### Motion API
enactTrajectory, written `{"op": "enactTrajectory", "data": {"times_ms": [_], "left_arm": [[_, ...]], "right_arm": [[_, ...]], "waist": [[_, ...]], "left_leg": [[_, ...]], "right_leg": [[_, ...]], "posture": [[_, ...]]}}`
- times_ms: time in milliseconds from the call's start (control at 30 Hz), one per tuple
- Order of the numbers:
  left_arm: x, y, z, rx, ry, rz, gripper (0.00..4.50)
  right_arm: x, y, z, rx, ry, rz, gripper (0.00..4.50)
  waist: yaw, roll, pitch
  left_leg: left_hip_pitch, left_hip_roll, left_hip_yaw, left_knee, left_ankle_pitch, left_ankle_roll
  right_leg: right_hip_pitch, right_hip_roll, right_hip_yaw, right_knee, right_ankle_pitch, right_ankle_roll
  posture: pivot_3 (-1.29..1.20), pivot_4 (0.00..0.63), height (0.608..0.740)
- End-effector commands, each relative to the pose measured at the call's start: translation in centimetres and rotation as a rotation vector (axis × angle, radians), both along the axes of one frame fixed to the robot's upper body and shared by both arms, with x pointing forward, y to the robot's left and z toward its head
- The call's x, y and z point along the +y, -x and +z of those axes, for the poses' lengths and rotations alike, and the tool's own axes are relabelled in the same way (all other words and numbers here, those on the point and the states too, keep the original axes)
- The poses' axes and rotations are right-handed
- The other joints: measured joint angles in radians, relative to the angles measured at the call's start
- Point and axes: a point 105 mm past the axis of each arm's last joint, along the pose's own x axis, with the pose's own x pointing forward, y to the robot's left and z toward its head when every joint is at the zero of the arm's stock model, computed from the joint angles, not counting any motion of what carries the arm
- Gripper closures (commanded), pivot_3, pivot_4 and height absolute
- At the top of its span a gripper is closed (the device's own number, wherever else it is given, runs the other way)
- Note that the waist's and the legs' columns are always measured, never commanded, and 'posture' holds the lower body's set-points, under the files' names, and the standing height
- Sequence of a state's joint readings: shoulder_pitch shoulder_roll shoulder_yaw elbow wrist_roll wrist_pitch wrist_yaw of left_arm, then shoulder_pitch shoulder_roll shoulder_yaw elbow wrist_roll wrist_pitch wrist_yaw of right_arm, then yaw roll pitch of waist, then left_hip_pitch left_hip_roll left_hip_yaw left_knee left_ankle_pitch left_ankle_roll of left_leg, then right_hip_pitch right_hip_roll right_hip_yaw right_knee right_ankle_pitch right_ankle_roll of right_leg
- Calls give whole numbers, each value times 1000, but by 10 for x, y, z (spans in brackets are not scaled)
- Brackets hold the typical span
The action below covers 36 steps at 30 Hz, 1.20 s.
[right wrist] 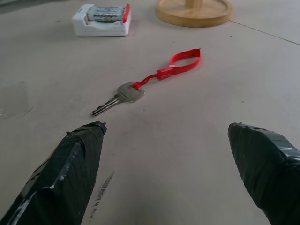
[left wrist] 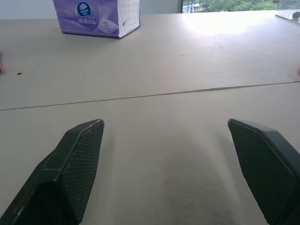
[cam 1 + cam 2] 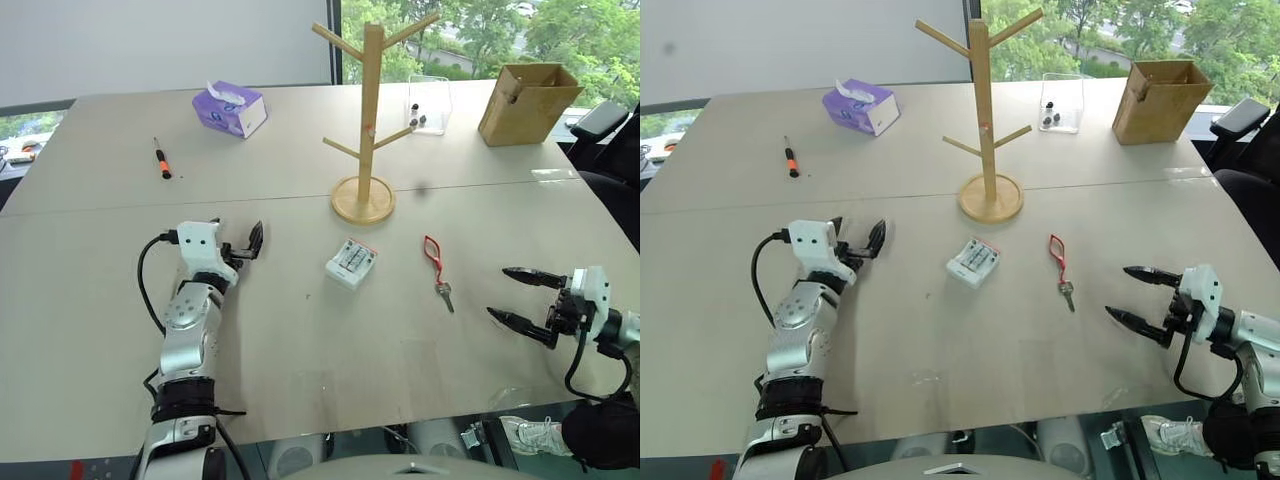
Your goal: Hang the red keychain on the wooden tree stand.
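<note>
The red keychain (image 3: 436,262) lies flat on the table, a thin red loop with a silver key, in front of the wooden tree stand (image 3: 368,120). In the right wrist view the red keychain (image 1: 159,79) lies ahead of the spread fingers. My right gripper (image 3: 512,296) hovers low over the table to the right of the keychain, pointing left at it, open and empty. My left gripper (image 3: 246,243) stands open and empty over the table's left part, far from the keychain.
A white battery case (image 3: 351,263) lies left of the keychain. A purple tissue box (image 3: 230,108) and an orange-handled screwdriver (image 3: 161,158) sit at the back left. A clear plastic box (image 3: 428,104) and a brown cardboard box (image 3: 526,101) stand at the back right.
</note>
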<state>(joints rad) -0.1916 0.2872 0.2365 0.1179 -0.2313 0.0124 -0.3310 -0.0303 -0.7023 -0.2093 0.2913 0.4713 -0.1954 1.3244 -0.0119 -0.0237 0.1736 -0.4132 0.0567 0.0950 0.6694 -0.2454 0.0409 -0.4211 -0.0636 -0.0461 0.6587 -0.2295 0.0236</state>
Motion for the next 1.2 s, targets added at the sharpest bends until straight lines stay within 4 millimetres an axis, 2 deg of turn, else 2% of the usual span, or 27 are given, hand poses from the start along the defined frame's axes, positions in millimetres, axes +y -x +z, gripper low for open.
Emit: {"op": "enactTrajectory", "data": {"times_ms": [33,233,400,533,700,833,1200], "left_arm": [[-52,33,27,-81,14,-203,114],[-97,70,31,-66,8,-382,114],[-120,85,23,-46,-1,-486,114],[-126,81,19,-19,-6,-512,114],[-133,69,13,-6,-101,-524,114],[-143,63,1,17,-143,-554,114],[-151,58,-12,69,-158,-561,114]], "right_arm": [[-3,-4,9,-73,21,-1,0],[0,-5,7,-87,24,2,0],[2,-6,7,-96,22,-6,0],[0,-5,7,-95,26,-16,0],[0,-6,8,-108,26,-29,0],[2,-5,9,-113,22,-30,0],[12,13,15,-104,32,78,0]], "waist": [[1,0,0],[9,0,0],[13,1,0],[20,1,0],[26,1,0],[27,1,-1],[26,1,-1]], "left_leg": [[0,0,1,0,0,0],[0,-1,0,0,0,0],[1,-1,0,0,0,0],[0,-1,0,0,0,0],[0,-2,0,1,0,0],[0,-3,-1,1,0,0],[0,-1,-1,1,0,0]], "right_leg": [[0,-2,2,0,0,0],[0,-2,0,0,-1,1],[0,-1,1,0,-1,1],[0,-1,1,0,-1,1],[0,0,1,0,-1,1],[0,0,1,0,-1,1],[0,0,0,0,-1,1]], "posture": [[0,150,740],[0,150,740],[0,150,740],[0,150,740],[0,150,740],[0,150,740],[0,150,740]]}}
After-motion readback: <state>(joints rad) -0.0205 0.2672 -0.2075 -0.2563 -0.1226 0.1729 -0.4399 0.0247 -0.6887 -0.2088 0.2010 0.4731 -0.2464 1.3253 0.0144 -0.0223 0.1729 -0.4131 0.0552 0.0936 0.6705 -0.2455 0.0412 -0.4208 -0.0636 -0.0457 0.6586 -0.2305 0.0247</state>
